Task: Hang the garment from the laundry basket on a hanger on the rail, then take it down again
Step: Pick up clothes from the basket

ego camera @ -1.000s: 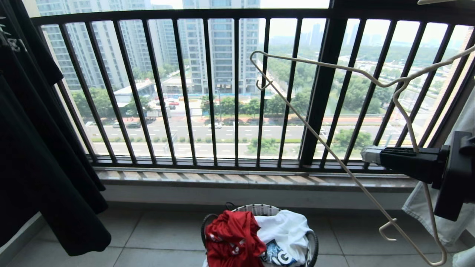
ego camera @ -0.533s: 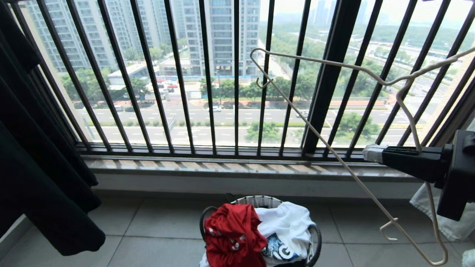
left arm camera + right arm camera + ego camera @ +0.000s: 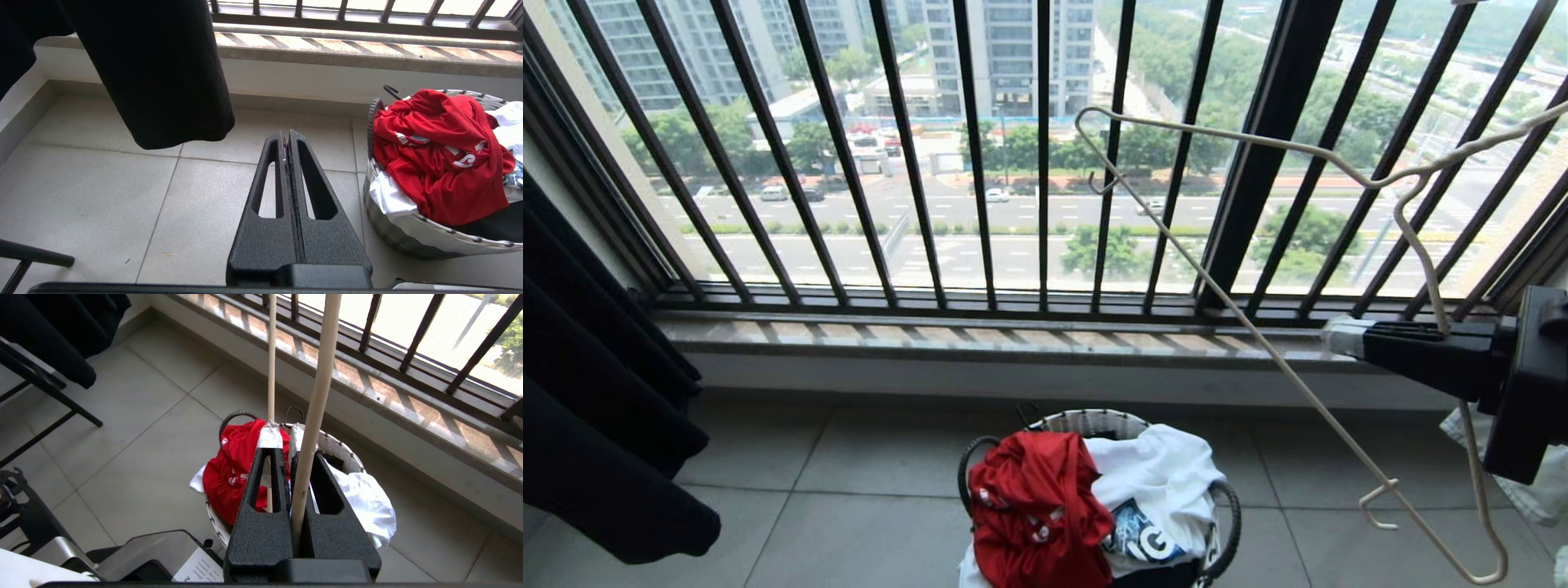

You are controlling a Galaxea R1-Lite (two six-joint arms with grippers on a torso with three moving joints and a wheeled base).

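Note:
The red garment lies crumpled on top of the laundry basket, on the floor below the window. My right gripper is at the right, shut on the pale wire hanger, which slants out in front of the window bars. In the right wrist view the gripper pinches the hanger wire above the garment and the basket rim. My left gripper is shut and empty over the floor, beside the basket and the garment. The rail is out of view.
A white T-shirt with a blue graphic shares the basket. A black garment hangs at the left, close to my left gripper. The black barred window railing and a stone sill close the far side. Pale cloth hangs far right.
The whole head view has tilted down: the window bars and sill sit higher in the picture and more of the basket shows. The right gripper and hanger keep their place in the picture.

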